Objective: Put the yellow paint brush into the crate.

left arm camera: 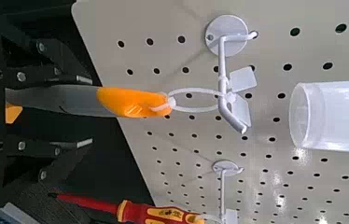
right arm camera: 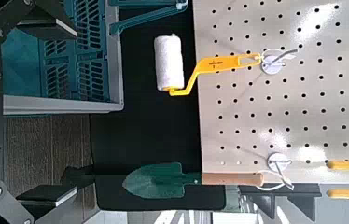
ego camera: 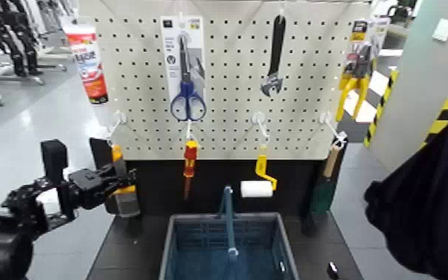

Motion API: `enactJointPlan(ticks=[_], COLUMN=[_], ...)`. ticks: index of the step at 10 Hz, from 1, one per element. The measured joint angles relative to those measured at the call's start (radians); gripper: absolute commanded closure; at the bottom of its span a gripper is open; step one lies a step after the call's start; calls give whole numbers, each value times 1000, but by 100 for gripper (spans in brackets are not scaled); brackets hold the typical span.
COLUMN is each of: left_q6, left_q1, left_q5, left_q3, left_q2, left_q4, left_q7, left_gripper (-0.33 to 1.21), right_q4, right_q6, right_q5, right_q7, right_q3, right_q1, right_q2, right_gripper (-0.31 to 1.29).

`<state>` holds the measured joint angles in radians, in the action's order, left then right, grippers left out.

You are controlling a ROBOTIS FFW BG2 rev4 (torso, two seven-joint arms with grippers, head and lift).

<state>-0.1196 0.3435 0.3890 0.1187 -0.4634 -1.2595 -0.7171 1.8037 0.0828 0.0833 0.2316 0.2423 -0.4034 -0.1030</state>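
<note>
The yellow paint brush (ego camera: pixel 120 177) hangs on the pegboard at the left, its loop on a white hook (left arm camera: pixel 221 93). Its orange and grey handle (left arm camera: pixel 117 101) runs between the jaws of my left gripper (ego camera: pixel 112 183), which stand apart above and below it. In the left wrist view the left gripper (left arm camera: pixel 87 110) is open around the handle. The grey bristle head (ego camera: pixel 129 205) points down. The blue-grey crate (ego camera: pixel 169 240) stands on the dark table below the board, its handle (ego camera: pixel 228 220) upright. The crate also shows in the right wrist view (right arm camera: pixel 61 65). My right gripper (right arm camera: pixel 47 103) is open and empty, off to the crate's right.
On the pegboard hang a sealant tube (ego camera: pixel 88 59), scissors (ego camera: pixel 187 100), a wrench (ego camera: pixel 274 74), yellow pliers (ego camera: pixel 353 82), a red screwdriver (ego camera: pixel 190 160), a yellow-handled roller (ego camera: pixel 257 188) and a wooden-handled green trowel (ego camera: pixel 324 190). A large dark shape (ego camera: pixel 420 212) fills the right edge.
</note>
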Motion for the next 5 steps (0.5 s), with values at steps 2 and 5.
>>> enactJointPlan(ticks=[2, 5], left_q6=[-1, 2], left_q1=[-4, -14], left_q5=[-1, -5], left_q3=[-1, -3], left_q2=[0, 1], left_q4=[-9, -20], left_q7=[22, 35], left_gripper=[120, 120], right_q4=[0, -1], right_q6=[0, 0], right_q5=[1, 1], right_q7=[0, 0], right_q3=[-1, -3], right_q1=[-1, -2], right_q2=[0, 0], right_gripper=[14, 14])
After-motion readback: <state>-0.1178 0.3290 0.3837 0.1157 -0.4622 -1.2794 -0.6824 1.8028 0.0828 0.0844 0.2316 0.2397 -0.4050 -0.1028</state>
